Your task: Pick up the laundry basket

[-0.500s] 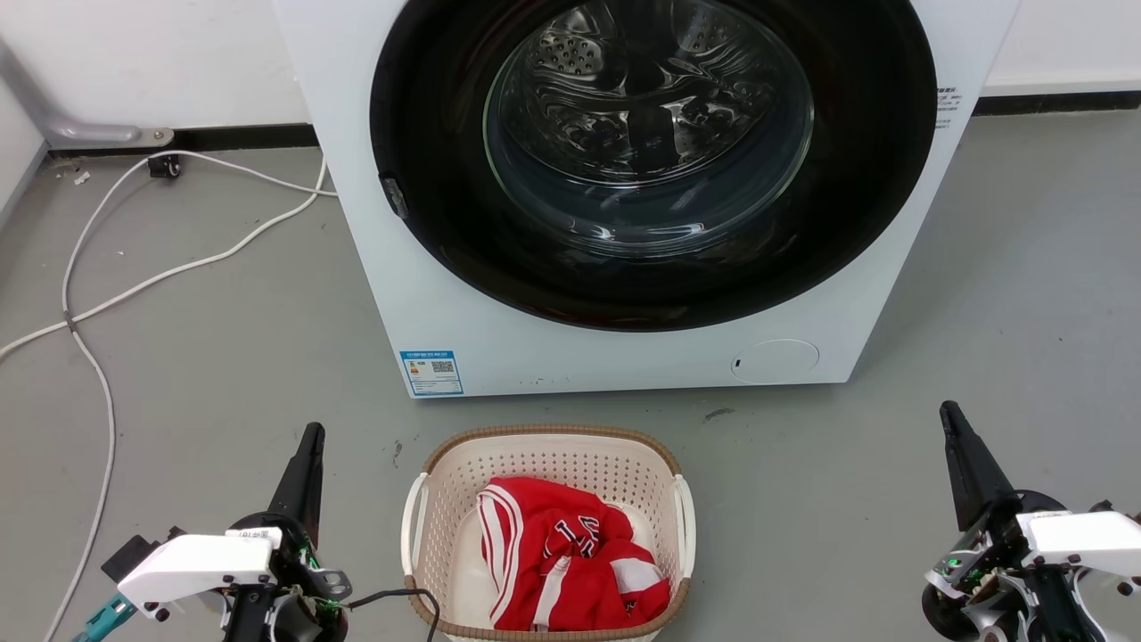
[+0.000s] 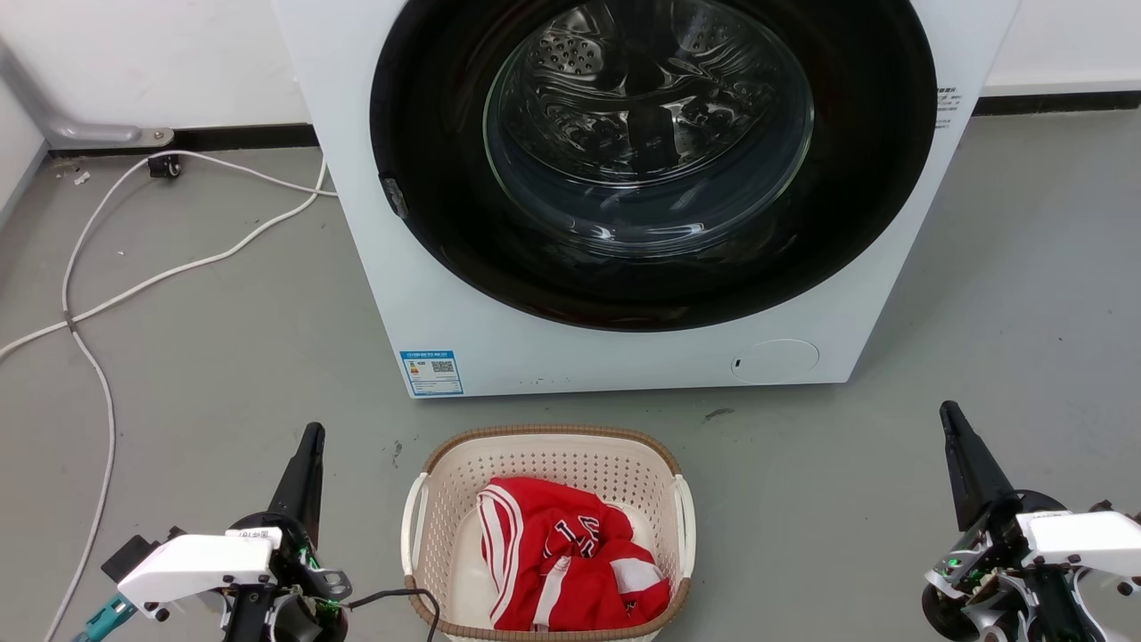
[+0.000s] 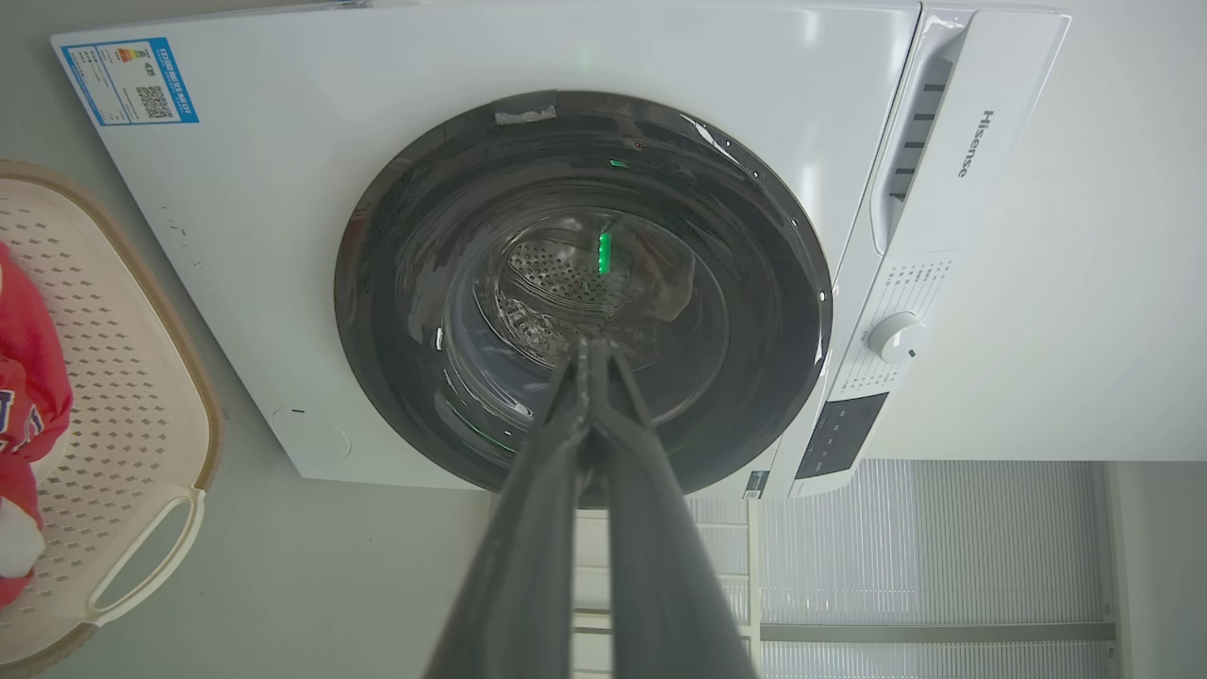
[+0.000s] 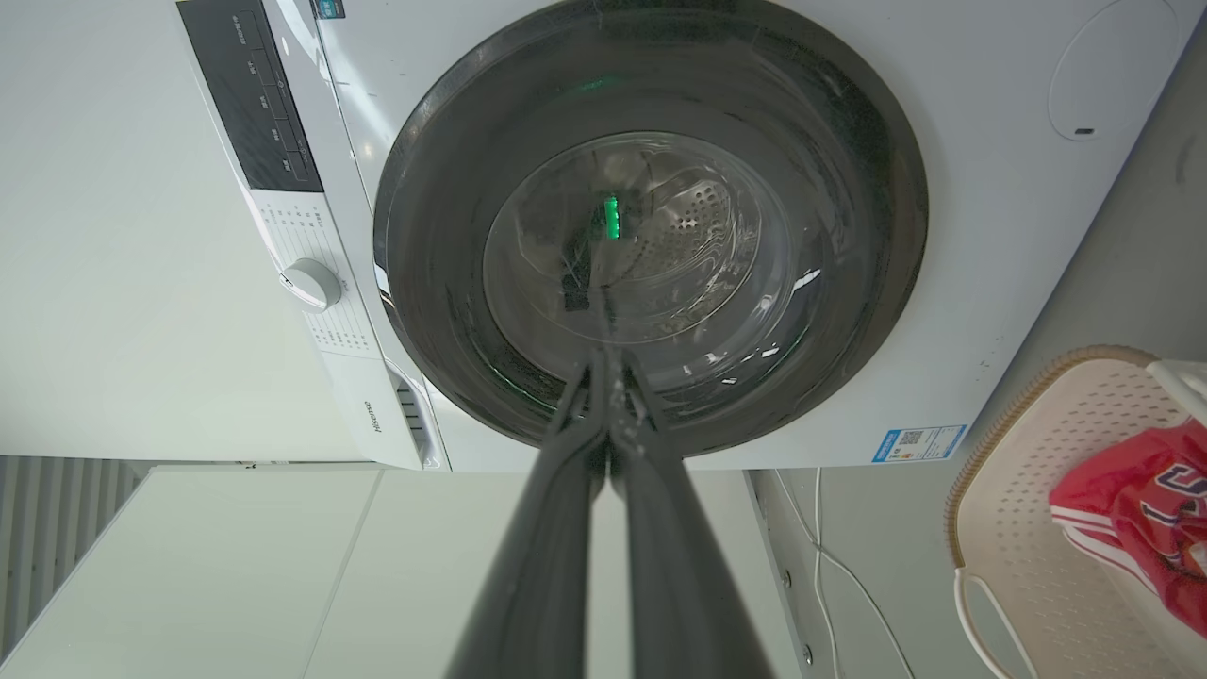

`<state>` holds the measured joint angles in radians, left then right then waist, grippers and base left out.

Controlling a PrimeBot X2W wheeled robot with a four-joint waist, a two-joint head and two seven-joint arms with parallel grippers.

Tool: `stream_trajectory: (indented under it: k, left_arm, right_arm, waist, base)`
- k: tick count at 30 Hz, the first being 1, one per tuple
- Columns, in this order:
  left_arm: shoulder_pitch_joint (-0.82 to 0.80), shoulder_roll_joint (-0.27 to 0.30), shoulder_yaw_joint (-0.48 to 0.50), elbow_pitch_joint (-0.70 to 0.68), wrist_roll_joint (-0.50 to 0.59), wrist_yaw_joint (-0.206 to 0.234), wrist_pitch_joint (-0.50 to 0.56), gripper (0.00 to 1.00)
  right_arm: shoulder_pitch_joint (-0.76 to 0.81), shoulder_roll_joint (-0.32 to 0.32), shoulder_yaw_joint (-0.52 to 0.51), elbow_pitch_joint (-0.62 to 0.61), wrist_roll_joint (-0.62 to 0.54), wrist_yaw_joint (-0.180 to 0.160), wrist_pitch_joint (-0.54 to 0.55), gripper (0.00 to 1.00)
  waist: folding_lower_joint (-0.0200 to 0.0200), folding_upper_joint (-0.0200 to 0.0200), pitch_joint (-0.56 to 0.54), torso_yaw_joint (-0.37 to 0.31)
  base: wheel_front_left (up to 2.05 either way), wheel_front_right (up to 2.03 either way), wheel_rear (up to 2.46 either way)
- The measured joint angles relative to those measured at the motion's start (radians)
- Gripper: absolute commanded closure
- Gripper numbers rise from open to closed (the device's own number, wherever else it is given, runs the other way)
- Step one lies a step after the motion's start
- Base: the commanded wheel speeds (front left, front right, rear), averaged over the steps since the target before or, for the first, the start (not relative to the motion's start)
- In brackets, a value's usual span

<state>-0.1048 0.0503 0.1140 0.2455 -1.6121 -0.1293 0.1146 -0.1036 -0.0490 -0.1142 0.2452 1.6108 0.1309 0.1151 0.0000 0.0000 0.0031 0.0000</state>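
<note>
The laundry basket [image 2: 553,464], cream-white and perforated with a brown woven rim and white side handles, sits on the grey floor just in front of the washing machine. It shows at the left edge of the left wrist view [image 3: 113,377] and at the lower right of the right wrist view [image 4: 1037,509]. A red and white garment [image 2: 570,553] lies inside it. My left gripper [image 2: 312,432] hovers left of the basket, shut and empty. Far to the basket's right, my right gripper [image 2: 948,410] is shut with nothing in it. Both point toward the machine.
The white front-loading washing machine [image 2: 446,294] stands behind the basket with its round dark door [image 2: 651,152] closed. White cables [image 2: 178,267] trail over the floor at the left. A thin black cable [image 2: 401,596] from my left arm hangs over the basket's near left rim.
</note>
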Motion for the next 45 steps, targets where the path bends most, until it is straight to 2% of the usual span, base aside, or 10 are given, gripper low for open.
stream_trajectory:
  k: [3,4,11,17,45]
  left_arm:
    - [0.000,0.000,0.000,0.000,0.000,0.000,0.000,1.00]
    - [0.000,0.000,0.000,0.000,0.000,0.000,0.000,0.00]
    - [0.045,-0.006,-0.006,0.042,0.002,0.002,-0.006,0.00]
    - [0.045,-0.006,0.000,0.023,0.067,0.002,-0.038,0.00]
    - [0.052,-0.006,-0.059,-0.128,0.585,0.112,-0.154,0.00]
  right_arm:
    - [0.000,0.000,0.000,0.000,0.000,0.000,0.000,1.00]
    - [0.000,0.000,0.000,0.000,0.000,0.000,0.000,0.00]
    - [0.049,0.004,0.003,0.045,-0.002,0.000,-0.007,0.00]
    - [0.048,0.004,-0.001,0.039,-0.060,0.000,-0.037,0.00]
    - [0.073,0.004,0.049,-0.119,-0.696,0.000,-0.153,0.00]
  waist:
    - [0.0000,0.0000,0.000,0.000]
    - [0.0000,0.0000,0.000,0.000]
    - [0.0000,0.0000,0.000,0.000]
    - [0.0000,0.0000,0.002,0.000]
    - [0.0000,0.0000,0.009,0.000]
  base:
    - [0.00,0.00,0.00]
    - [0.00,0.00,0.00]
    - [0.00,0.00,0.00]
    - [0.00,0.00,0.00]
    - [0.00,0.00,0.00]
